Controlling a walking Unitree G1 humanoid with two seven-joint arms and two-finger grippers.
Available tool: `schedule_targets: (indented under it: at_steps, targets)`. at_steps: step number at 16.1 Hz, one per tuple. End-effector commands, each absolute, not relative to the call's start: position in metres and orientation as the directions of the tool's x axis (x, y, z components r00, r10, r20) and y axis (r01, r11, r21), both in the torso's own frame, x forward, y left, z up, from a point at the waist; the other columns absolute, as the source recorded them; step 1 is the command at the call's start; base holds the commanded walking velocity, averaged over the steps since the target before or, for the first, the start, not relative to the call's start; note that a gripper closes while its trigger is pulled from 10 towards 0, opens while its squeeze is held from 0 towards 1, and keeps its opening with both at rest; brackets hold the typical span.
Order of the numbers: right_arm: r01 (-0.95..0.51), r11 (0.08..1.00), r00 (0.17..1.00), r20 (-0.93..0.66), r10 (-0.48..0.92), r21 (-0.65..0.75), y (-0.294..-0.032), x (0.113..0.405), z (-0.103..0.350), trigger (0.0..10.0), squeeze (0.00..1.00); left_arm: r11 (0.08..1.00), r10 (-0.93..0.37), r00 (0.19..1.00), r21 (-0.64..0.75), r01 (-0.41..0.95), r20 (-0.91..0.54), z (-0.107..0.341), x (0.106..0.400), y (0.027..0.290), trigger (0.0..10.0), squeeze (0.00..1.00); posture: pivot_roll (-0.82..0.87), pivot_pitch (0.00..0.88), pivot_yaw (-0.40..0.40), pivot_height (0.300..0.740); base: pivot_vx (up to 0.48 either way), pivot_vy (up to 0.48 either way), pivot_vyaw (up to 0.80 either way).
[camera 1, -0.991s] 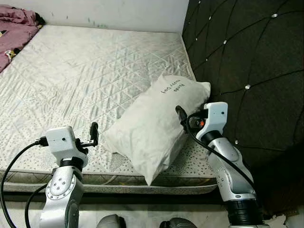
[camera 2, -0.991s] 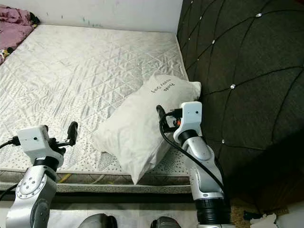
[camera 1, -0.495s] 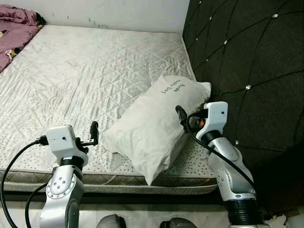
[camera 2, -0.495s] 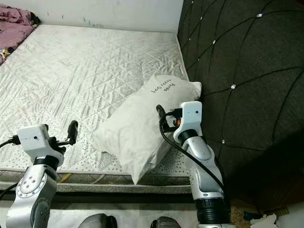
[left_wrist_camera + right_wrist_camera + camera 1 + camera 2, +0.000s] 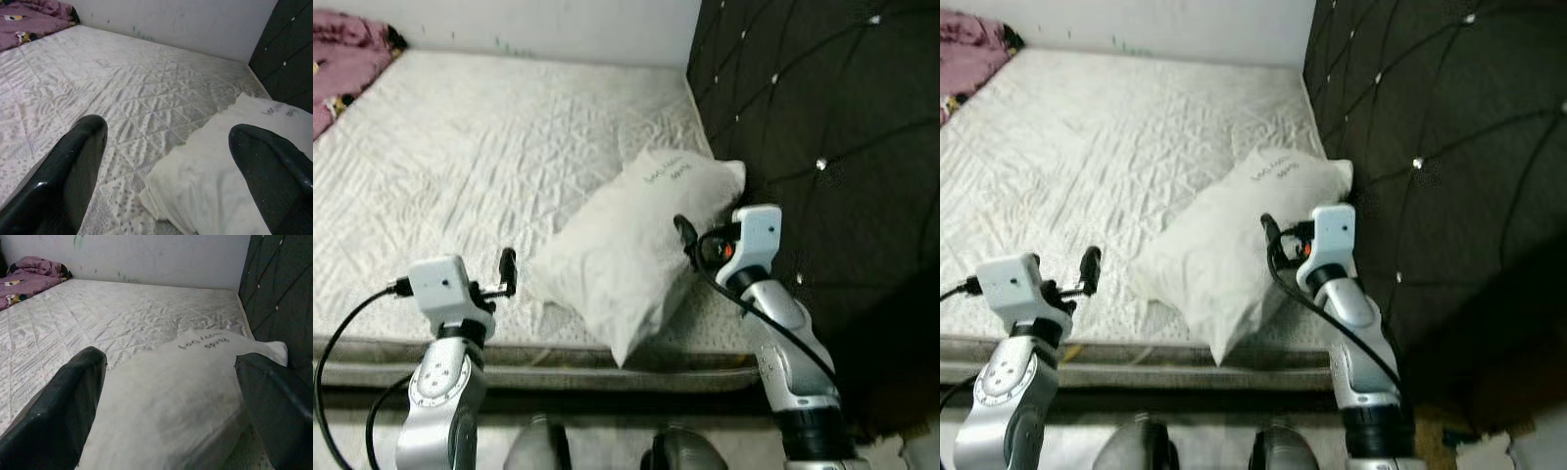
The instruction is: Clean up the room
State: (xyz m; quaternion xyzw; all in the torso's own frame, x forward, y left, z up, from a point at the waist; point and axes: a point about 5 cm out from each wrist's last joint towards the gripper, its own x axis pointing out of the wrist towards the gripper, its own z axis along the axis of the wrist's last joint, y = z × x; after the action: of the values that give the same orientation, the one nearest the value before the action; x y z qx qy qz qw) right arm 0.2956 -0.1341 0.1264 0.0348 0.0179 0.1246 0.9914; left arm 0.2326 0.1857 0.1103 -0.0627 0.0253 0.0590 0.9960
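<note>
pillow [image 5: 626, 250] against headboard [image 5: 813, 127] | pink bedding [image 5: 347, 59] far mattress corner

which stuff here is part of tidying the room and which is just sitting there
Part of the job:
- white pillow, lying askew near the mattress edge
- right gripper, open, at the pillow's side
- left gripper, open, near the pillow's lower corner
- pink bedding, bunched in the far corner

Just there:
- mattress
- dark padded headboard
- wall

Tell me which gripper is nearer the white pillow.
Right. The right gripper hovers just over the white pillow by the headboard; the left gripper hovers beside its lower-left corner.
</note>
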Motion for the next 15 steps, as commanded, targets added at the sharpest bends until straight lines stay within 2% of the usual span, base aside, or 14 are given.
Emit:
schedule_targets:
  at_steps: [1,9,15]
  targets:
    - [-0.246,0.967,0.969,-0.024,0.248,0.064,-0.1357,0.2965,0.1276,10.0,0.0,0.986,0.111,0.992,-0.117,-0.118,-0.065,0.1089,0.2332,0.1846,10.0,0.0,-0.07,0.03,-0.052,0.656,0.0,0.0,0.0]
    - [-0.255,0.965,0.966,-0.026,0.257,0.059,-0.134,0.2993,0.126,10.0,0.0,0.984,0.11,0.992,-0.133,-0.117,-0.061,0.1082,0.2345,0.1853,10.0,0.0,-0.06,0.013,-0.057,0.656,0.0,0.0,0.0]
    - [-0.253,0.966,0.967,-0.019,0.255,0.055,-0.1325,0.3027,0.1267,10.0,0.0,0.986,0.098,0.994,-0.131,-0.104,-0.048,0.1095,0.238,0.1856,10.0,0.0,-0.06,0.018,-0.056,0.656,0.344,0.0,0.0]
